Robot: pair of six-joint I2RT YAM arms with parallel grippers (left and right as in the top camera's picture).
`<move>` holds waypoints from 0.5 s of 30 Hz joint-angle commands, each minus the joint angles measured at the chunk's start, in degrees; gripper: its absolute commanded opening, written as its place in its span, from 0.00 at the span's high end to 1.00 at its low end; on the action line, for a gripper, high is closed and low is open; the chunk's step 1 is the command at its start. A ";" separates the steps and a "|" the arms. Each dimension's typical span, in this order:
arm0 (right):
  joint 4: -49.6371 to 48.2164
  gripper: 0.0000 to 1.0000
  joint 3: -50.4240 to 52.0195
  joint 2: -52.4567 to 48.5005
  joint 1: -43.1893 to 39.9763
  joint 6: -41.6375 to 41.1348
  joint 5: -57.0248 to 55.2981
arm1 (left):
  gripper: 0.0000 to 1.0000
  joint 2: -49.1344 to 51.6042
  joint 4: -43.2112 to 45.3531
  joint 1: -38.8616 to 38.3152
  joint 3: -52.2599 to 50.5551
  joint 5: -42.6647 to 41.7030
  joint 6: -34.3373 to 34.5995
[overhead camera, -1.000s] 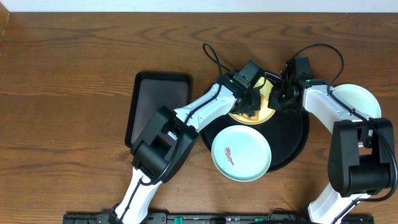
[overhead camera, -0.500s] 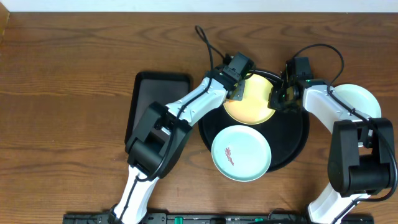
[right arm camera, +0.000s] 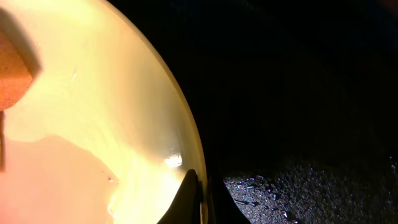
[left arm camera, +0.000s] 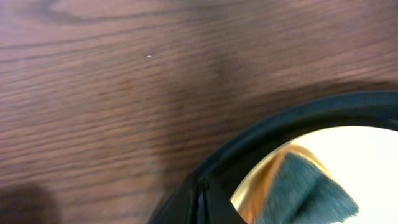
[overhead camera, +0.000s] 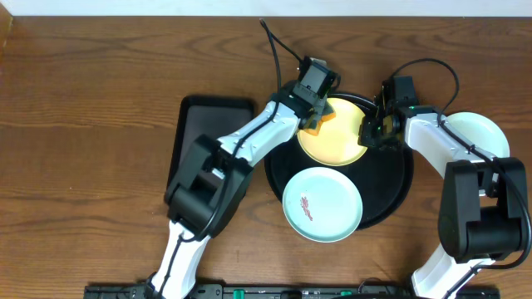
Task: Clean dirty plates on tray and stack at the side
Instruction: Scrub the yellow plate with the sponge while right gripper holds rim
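The round black tray (overhead camera: 391, 193) holds a pale yellow plate (overhead camera: 339, 143) at the back and a pale turquoise plate (overhead camera: 332, 208) with a reddish smear at the front. My left gripper (overhead camera: 315, 115) is at the yellow plate's upper left rim, shut on an orange and grey-green sponge (overhead camera: 322, 121). In the left wrist view the sponge (left arm camera: 305, 186) is over the yellow plate (left arm camera: 364, 152) in my fingers (left arm camera: 200, 202). My right gripper (overhead camera: 369, 133) is shut on the yellow plate's right rim, as the right wrist view (right arm camera: 200, 193) shows. A second turquoise plate (overhead camera: 484, 131) lies on the table to the right.
A smaller rectangular black tray (overhead camera: 208, 141) lies on the wooden table left of the round tray. My left arm crosses between the two trays. The right arm's cable loops over the table behind the round tray.
My left gripper has moved with the sponge from the yellow plate's middle up to its upper left rim. The right gripper has kept its hold on the rim.
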State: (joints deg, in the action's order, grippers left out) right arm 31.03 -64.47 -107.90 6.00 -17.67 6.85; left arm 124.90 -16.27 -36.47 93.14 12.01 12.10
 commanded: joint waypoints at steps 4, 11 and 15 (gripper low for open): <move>1.97 0.99 1.68 -2.58 0.74 3.74 0.81 | 0.92 -15.41 -11.89 2.49 -0.22 -2.25 0.31; 2.58 0.99 1.68 -2.58 0.74 4.90 1.60 | 0.70 -17.07 -14.86 4.98 -0.42 -22.95 2.03; 2.60 0.99 1.68 -2.58 0.74 4.90 1.57 | 0.58 -12.61 -12.50 3.06 -1.05 -22.99 -2.34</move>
State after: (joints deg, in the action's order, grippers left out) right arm 31.68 -64.58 -107.90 5.98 -14.98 7.29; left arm 107.24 -29.58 -31.33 93.10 -6.17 13.43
